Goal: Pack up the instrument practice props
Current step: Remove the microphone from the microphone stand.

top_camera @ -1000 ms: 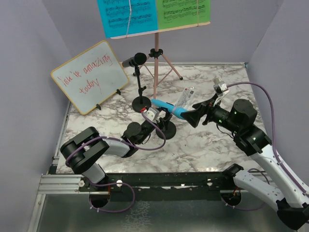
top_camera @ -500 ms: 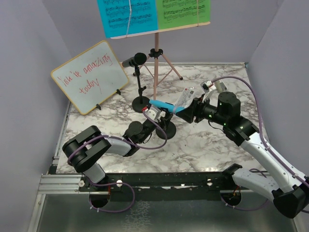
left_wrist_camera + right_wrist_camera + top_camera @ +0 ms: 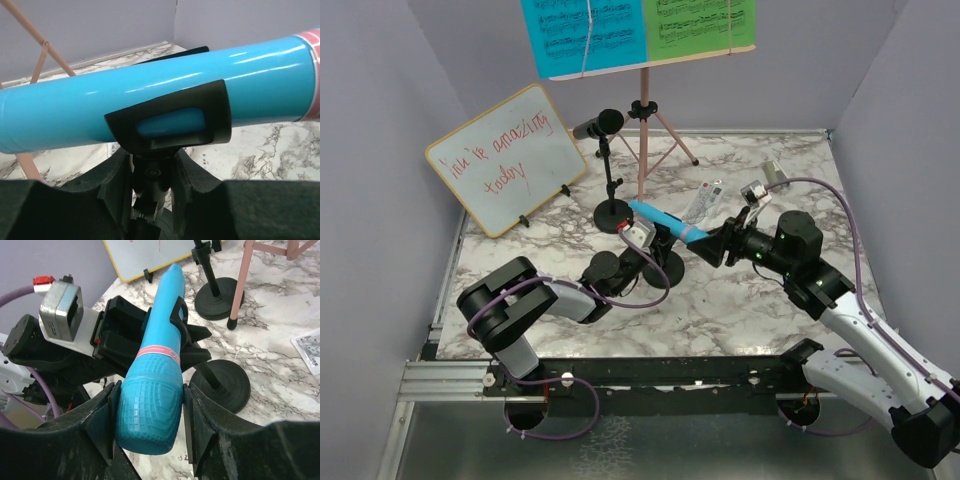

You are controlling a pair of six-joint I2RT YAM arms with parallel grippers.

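Observation:
The blue microphone [image 3: 665,222] sits in the clip of a black round-based mic holder [image 3: 668,266] at the table's middle. My left gripper [image 3: 638,258] is shut on that holder's stem just under the clip [image 3: 170,120], with the blue microphone [image 3: 150,100] straight above my left gripper [image 3: 152,175]. My right gripper [image 3: 708,243] is shut on the microphone's gridded head [image 3: 152,405], with a jaw against each side. The black microphone [image 3: 600,124] stands on the second holder [image 3: 613,212]. The pink music holder [image 3: 642,130] carries blue [image 3: 582,35] and green [image 3: 700,25] sheets.
The yellow-framed whiteboard [image 3: 505,160] leans at the back left. A printed card [image 3: 705,200] lies behind the right gripper and a small grey block lies at the back right. In the right wrist view the held holder's base [image 3: 222,382] sits right of the microphone.
My right arm has swung in and dropped lower, and its jaws have closed on the blue microphone's head. The left gripper has stayed on the holder's stem.

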